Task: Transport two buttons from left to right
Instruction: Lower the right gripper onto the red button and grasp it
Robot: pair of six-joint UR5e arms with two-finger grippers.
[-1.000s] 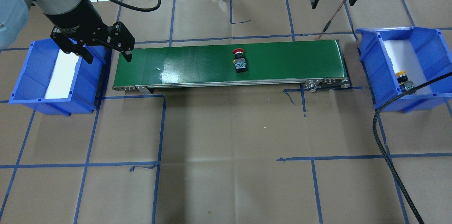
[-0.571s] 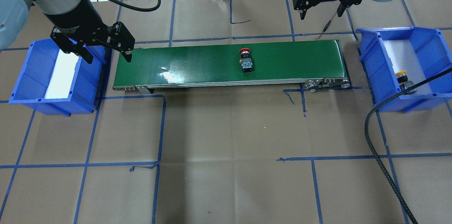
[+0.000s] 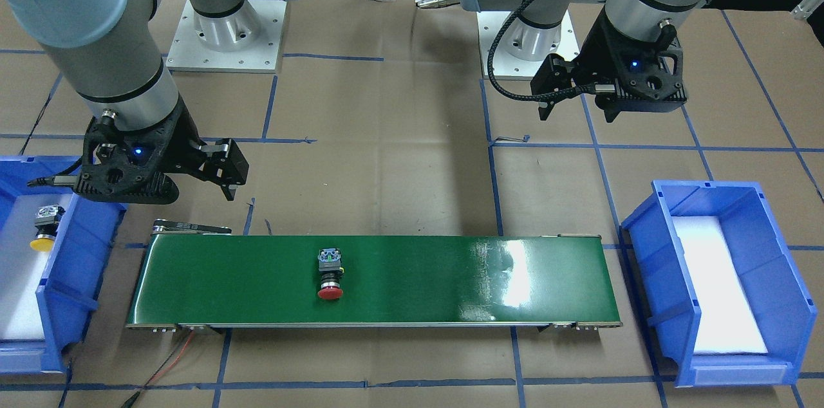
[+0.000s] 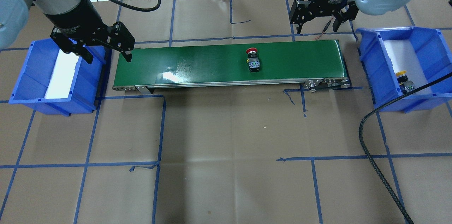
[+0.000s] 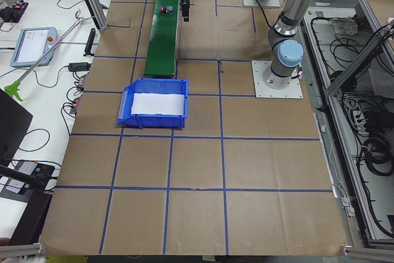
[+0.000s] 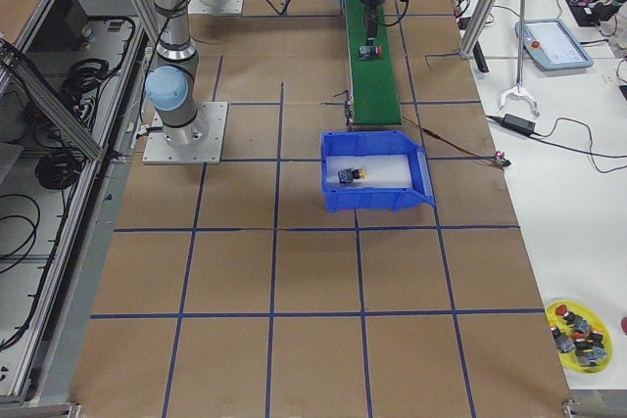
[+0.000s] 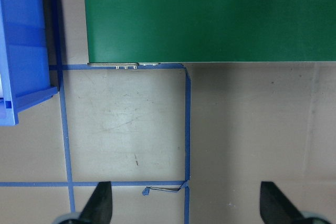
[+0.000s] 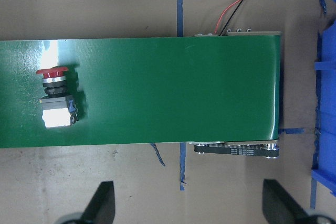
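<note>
On the green conveyor belt [image 4: 197,65], right of its middle: the red button [image 4: 253,59], lying on its side, cap toward the far edge, contact block toward the robot. Nothing is touching it.

Right gripper [image 4: 317,28] hangs over the paper at the belt's near edge, near the belt's right end. Its fingers [image 8: 102,205] are spread wide with nothing between them. In the right wrist view the red button sits ahead of the tips and off to the left-hand finger's side, outside the gap and well apart from both tips.

Left gripper [image 4: 108,58] hangs over the paper on the robot's side of the belt's left end, beside the left blue bin [image 4: 21,89]. It is also spread wide and holds nothing. Its wrist view shows only paper, blue tape lines, the belt corner and a bin edge.

Yellow button [image 4: 404,81] lies in the right blue bin [image 4: 370,65] on the white liner, near the bin's front end, well apart from both grippers.

Count:
- Buttons: 2, one red on the belt and one yellow in the right bin.
- Blue bins: 2, each with a white liner.
- Belt: 1.
- Grippers: 2.
</note>
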